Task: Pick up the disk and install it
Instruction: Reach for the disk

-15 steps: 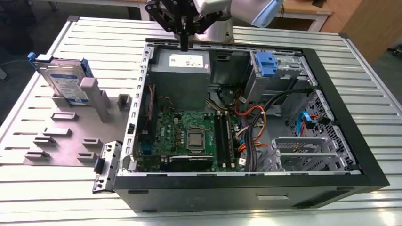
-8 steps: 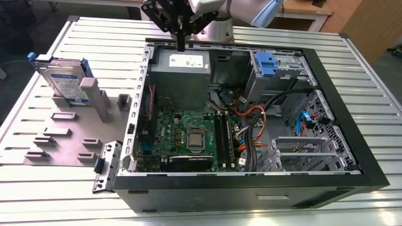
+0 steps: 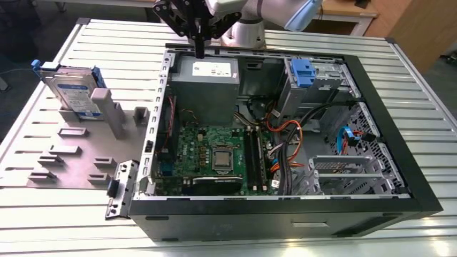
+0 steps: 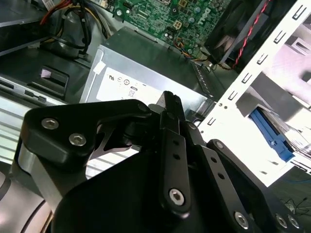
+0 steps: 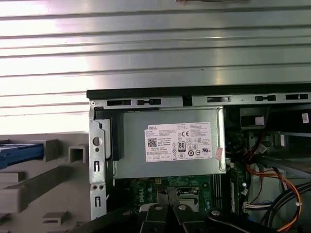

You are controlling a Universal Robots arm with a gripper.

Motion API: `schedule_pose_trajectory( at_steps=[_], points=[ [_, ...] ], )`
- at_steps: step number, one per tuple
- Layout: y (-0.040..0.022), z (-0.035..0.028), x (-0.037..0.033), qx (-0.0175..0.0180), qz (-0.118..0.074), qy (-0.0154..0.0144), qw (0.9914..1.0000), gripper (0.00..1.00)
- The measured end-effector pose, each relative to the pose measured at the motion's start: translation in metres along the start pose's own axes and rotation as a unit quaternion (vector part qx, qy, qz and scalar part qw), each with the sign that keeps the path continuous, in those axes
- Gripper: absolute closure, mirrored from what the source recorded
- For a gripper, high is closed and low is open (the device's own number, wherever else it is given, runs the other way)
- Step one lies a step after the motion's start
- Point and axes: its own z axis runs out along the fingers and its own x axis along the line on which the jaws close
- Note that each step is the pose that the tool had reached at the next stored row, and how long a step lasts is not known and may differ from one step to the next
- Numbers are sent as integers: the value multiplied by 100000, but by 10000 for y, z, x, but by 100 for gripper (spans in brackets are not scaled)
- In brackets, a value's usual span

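Note:
The disk [image 3: 71, 92], a silver-grey drive with a white-and-blue label in a blue carrier frame, stands on edge in a grey fixture [image 3: 78, 150] to the exterior view's left of the open computer case [image 3: 286, 209]. Its blue frame also shows in the second wrist view [image 4: 272, 138] and in the first wrist view [image 5: 19, 151]. My gripper [image 3: 200, 51] hangs over the case's far rim, above the power-supply box [image 3: 205, 85], well apart from the disk. Its black fingers [image 4: 171, 104] are pressed together with nothing between them.
Inside the case lie a green motherboard [image 3: 214, 155], orange and black cables [image 3: 286, 134], another blue drive carrier [image 3: 303, 72] at the far side and a metal drive cage [image 3: 350, 171]. The case and fixture rest on a ribbed metal table [image 3: 64, 225].

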Motion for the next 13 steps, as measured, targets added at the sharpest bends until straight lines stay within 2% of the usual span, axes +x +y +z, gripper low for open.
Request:
schedule_pose_trajectory(
  at_steps=[13],
  points=[
    [-11,6,218,-5,-2,-2,100000,89]
  ],
)
